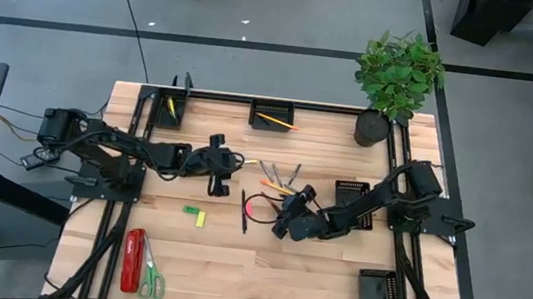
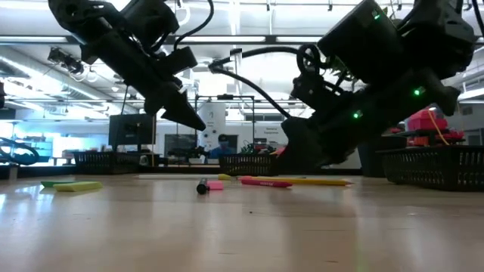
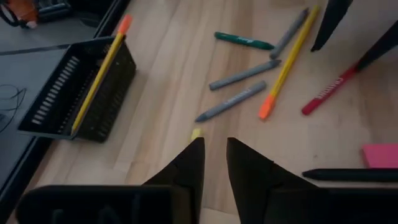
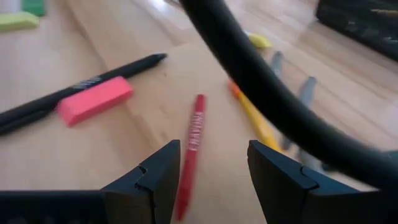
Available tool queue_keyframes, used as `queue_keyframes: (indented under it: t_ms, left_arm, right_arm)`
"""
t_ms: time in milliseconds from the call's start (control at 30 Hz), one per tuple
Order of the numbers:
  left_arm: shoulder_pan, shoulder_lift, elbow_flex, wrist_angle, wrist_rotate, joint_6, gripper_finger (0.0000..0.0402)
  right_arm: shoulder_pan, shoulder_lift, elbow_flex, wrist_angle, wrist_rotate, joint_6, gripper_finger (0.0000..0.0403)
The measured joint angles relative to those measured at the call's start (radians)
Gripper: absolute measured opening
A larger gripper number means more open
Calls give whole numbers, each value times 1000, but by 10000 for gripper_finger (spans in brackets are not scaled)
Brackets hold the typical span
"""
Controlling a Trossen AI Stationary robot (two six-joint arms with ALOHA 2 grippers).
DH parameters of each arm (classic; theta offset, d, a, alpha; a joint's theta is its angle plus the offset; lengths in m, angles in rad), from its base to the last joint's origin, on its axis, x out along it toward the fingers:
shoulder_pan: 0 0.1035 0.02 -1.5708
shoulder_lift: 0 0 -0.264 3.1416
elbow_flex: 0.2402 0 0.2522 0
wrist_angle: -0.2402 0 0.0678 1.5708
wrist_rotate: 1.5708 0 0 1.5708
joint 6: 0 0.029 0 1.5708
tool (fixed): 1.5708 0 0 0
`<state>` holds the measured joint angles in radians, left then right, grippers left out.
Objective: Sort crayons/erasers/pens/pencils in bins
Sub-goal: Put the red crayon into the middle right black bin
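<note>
A loose pile lies mid-table: grey crayons [image 3: 231, 104], a green one [image 3: 244, 42], a yellow pencil [image 3: 287, 65] and a red crayon [image 4: 194, 144]. A pink eraser [image 4: 94, 99] and a black pen [image 4: 74, 87] lie beside them. Green [image 1: 192, 210] and yellow [image 1: 201, 220] erasers lie farther left. My left gripper [image 3: 214, 155] hovers left of the pile, its fingers narrowly apart and empty. My right gripper [image 4: 211, 174] is open above the table, its fingers on either side of the red crayon without touching it. Two far bins [image 1: 272, 116] [image 1: 171, 109] each hold a yellow pencil.
Two more black mesh bins stand at the right [image 1: 350, 192] and near right [image 1: 377, 297]. A red stapler [image 1: 132, 260] and green-handled scissors [image 1: 152, 279] lie near the front left. A potted plant [image 1: 395, 79] stands at the far right corner.
</note>
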<state>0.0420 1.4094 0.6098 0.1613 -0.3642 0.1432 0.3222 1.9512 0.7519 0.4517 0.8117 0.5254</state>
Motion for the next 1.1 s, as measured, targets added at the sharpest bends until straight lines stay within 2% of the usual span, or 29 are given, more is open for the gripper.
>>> queue_keyframes:
  t_ms: [200,467,600,733,1100]
  left_arm:
    - [-1,0,-2,-4,-1,-21,61]
    - [-1,0,-12,-8,-2,-28,46]
    - [0,0,-15,-3,-2,-29,43]
    - [0,0,-15,-1,-1,-35,45]
    - [-25,30,-15,17,-2,-35,37]
  right_arm:
    - [6,41,8,46,-20,35,193]
    - [12,107,21,90,5,47,192]
    - [12,111,22,95,7,43,180]
    - [11,113,22,94,1,32,152]
    - [11,114,22,97,-11,-2,43]
